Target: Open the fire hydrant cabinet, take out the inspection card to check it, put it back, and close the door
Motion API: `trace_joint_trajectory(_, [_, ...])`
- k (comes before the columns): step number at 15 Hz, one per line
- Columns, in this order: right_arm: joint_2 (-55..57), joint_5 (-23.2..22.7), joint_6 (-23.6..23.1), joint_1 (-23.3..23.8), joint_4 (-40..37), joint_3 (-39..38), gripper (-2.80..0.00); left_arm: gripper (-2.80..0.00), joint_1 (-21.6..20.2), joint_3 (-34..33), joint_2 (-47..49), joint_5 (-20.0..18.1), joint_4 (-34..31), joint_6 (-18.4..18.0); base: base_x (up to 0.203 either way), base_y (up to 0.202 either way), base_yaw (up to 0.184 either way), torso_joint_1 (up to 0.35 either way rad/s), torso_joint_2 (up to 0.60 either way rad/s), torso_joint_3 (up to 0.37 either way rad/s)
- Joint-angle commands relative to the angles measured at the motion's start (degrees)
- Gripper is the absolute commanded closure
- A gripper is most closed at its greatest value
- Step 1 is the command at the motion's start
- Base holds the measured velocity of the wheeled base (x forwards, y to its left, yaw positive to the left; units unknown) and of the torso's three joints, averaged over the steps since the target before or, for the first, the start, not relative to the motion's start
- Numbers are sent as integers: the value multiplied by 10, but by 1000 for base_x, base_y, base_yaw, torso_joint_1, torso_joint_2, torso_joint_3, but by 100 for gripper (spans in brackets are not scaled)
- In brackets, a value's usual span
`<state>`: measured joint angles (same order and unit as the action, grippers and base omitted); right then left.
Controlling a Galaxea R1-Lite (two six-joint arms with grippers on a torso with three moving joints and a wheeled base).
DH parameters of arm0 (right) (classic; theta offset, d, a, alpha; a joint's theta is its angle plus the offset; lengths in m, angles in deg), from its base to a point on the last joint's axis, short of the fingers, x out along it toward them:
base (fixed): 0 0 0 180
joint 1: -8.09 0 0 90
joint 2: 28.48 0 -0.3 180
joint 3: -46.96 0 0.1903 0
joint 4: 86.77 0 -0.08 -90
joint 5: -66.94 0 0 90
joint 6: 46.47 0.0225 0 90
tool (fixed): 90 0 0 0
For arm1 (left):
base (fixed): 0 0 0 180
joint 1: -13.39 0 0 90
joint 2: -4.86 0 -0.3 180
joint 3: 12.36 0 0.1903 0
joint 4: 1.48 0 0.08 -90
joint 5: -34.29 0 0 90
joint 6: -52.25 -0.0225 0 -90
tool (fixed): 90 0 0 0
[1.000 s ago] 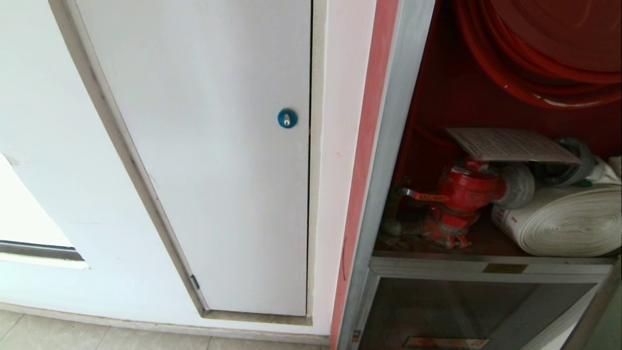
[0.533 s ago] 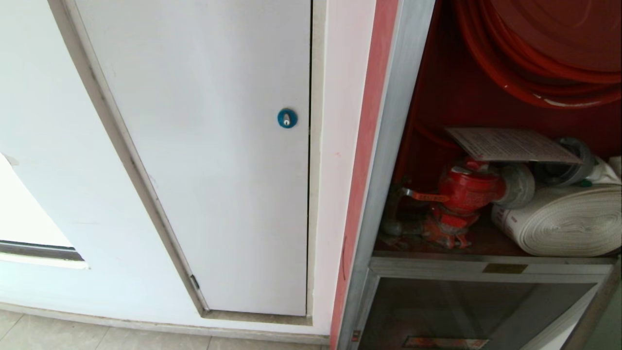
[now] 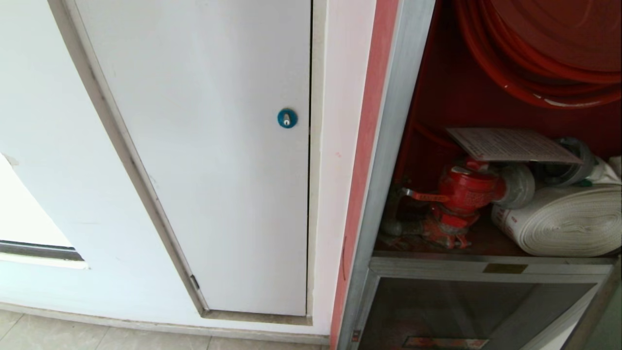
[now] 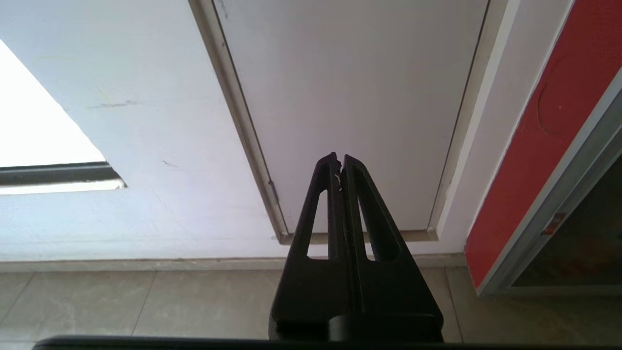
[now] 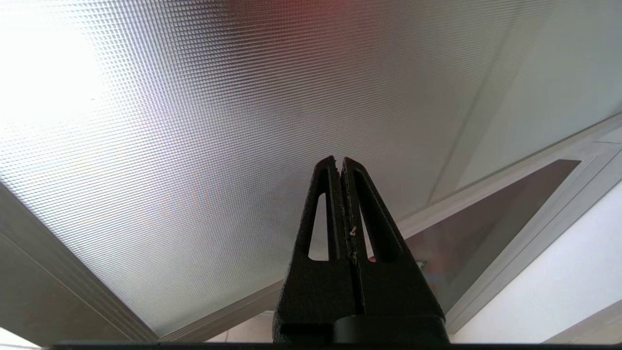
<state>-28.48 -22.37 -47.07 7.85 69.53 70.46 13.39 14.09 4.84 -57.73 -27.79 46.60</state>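
Observation:
The fire hydrant cabinet [image 3: 388, 160] stands open at the right of the head view, its silver frame around a red interior. Inside, the inspection card [image 3: 510, 144] lies flat on top of the red valve and the hose roll, with nothing touching it. In the right wrist view a large glass pane in a silver frame, the door [image 5: 194, 146], is swung out close in front of my right gripper [image 5: 338, 159], which is shut and empty. My left gripper [image 4: 339, 158] is shut and empty, well above the floor and pointing at the white panel. Neither gripper shows in the head view.
A white panel [image 3: 218, 170] with a blue round lock [image 3: 286, 118] fills the wall left of the cabinet. Inside the cabinet are a red valve [image 3: 466, 192], a rolled white hose [image 3: 568, 223] and a red hose reel [image 3: 544, 58]. Below the crossbar is a smaller glass door [image 3: 466, 311].

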Motion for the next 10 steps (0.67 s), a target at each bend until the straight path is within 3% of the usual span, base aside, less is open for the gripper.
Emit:
trace_joint_trajectory(1, [1,0,0,0,0,0,0,0,0,-25,1,0,12,0,0,0,0,0,0,0])
trace_joint_trajectory(4, [1,0,0,0,0,0,0,0,0,-31,1,-1,31,39,0,0,0,0,0,0])
trace_joint_trajectory(10, [1,0,0,0,0,0,0,0,0,-31,1,2,32,47,0,0,0,0,0,0])
